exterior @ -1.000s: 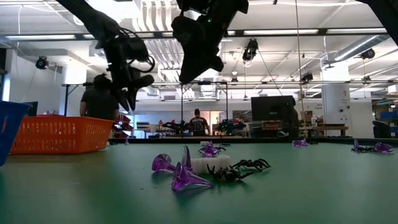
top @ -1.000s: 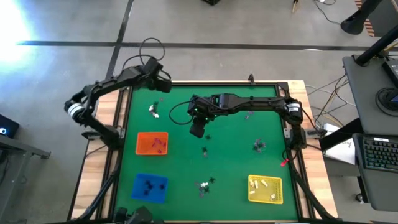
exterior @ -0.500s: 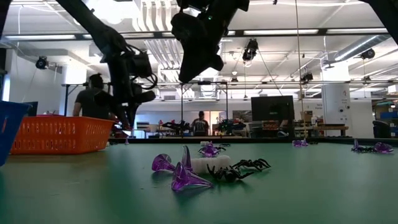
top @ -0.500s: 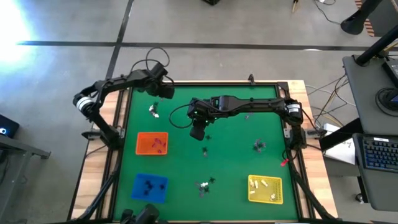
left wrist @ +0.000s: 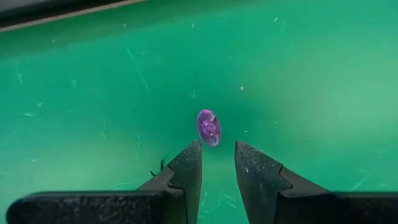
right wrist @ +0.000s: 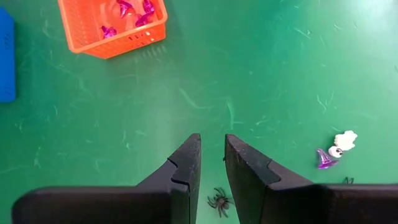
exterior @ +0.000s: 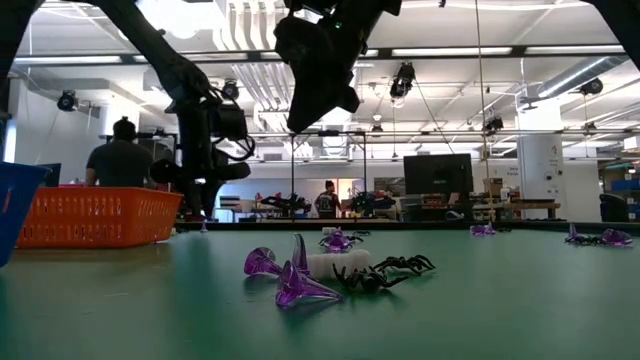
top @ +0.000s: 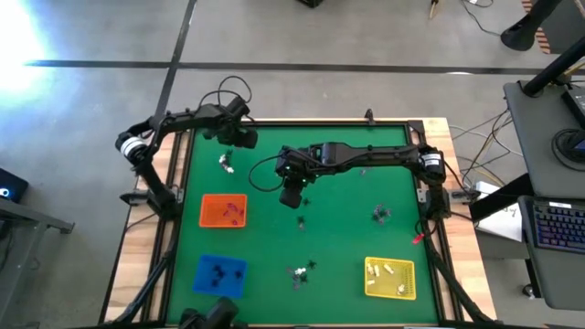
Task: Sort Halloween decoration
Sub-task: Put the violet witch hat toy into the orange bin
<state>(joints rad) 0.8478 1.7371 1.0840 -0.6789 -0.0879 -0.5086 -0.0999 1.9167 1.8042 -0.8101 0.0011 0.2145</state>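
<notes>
Nothing is held by the left gripper (left wrist: 217,163), its fingers slightly parted over a purple trinket (left wrist: 208,127); the right gripper (right wrist: 212,160), likewise empty, hovers beyond the orange tray (top: 224,210). Some trinkets are sorted; several clusters beyond that tray remain.

Top cam angled down, low cam table-level, wrist cams close over mat (top: 347,238).

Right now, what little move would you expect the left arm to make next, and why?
Probably a short drop straight down. The left gripper hangs above the green table with its fingers a little apart and empty, and a purple trinket lies just ahead of the fingertips. Lowering around it, then closing, seems likely. The right gripper waits over the middle of the table.
</notes>
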